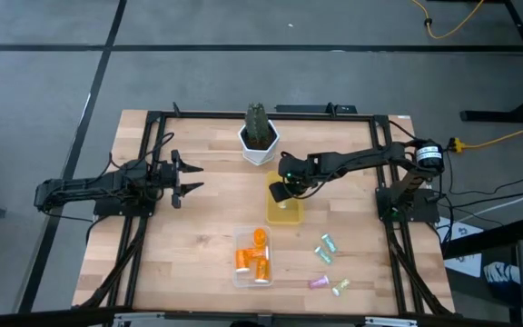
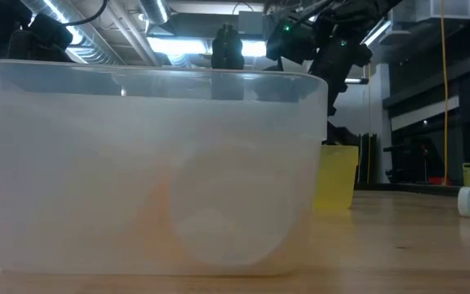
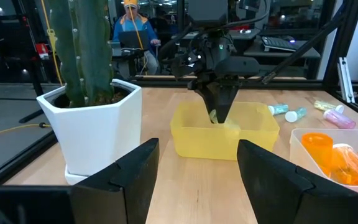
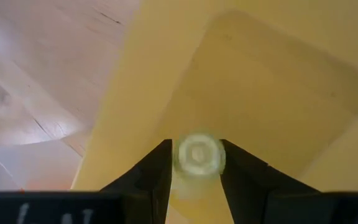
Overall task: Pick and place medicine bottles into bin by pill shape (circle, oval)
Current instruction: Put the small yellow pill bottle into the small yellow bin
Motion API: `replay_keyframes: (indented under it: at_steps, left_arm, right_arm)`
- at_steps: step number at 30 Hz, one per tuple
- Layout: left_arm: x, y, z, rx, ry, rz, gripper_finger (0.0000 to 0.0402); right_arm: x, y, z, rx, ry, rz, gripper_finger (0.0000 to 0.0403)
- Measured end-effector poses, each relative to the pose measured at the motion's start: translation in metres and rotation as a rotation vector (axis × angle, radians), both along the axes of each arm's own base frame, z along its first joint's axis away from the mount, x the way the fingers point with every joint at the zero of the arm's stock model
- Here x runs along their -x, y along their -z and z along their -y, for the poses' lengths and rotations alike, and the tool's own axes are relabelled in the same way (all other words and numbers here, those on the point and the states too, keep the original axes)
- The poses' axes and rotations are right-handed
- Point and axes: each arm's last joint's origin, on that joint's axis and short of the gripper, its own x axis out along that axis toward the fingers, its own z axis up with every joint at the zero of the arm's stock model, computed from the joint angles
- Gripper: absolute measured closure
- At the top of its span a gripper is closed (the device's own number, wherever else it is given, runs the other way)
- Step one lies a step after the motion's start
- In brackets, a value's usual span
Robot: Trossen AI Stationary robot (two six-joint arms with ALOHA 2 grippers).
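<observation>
My right gripper (image 1: 281, 193) hangs over the yellow bin (image 1: 285, 214), shut on a pale green medicine bottle (image 4: 197, 157). In the left wrist view its fingertips (image 3: 219, 115) dip just inside the yellow bin (image 3: 222, 134). A clear bin (image 1: 252, 257) near the front edge holds several orange bottles (image 1: 260, 263). Pale green and pink bottles (image 1: 325, 247) lie on their sides on the wood to its right. My left gripper (image 1: 184, 177) waits open at the table's left, level and touching nothing. My right gripper pinches the pale green bottle by its round side walls (image 4: 180, 163), one finger on each side. I see the bottle end-on, its round face toward the camera. The fingers slant down from the table's right side. The bottle hangs clear above the yellow bin's floor (image 4: 272, 81).
A white pot with a cactus (image 1: 259, 136) stands just behind the yellow bin, close to my right arm. The clear bin (image 2: 149, 171) fills the low view. Black frame rails run along the table's sides. Bare wood lies between my left gripper and the bins.
</observation>
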Motion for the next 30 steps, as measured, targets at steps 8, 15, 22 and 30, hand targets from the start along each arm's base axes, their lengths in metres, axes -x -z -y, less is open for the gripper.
replay_keyframes:
  at_steps: [8,15,22,30]
  left_arm:
    - [0.0000,0.0000,0.0000,0.001,0.000,0.000,0.0190]
    - [0.0000,0.0000,0.0000,0.001,0.000,0.000,0.0190]
    - [0.0000,0.0000,0.0000,0.003,0.000,0.001,0.0190]
    - [0.0000,0.0000,0.0000,0.007,0.000,0.001,0.0190]
  right_arm:
    - [-0.0004,-0.0004,-0.0001,0.000,0.000,0.004,0.0273]
    - [-0.0003,-0.0004,0.0000,0.000,0.000,0.004,0.0273]
    - [-0.0004,-0.0006,-0.0009,-0.023,-0.014,0.007,0.0273]
    - [-0.0004,-0.0006,-0.0008,-0.001,-0.050,0.011,0.0273]
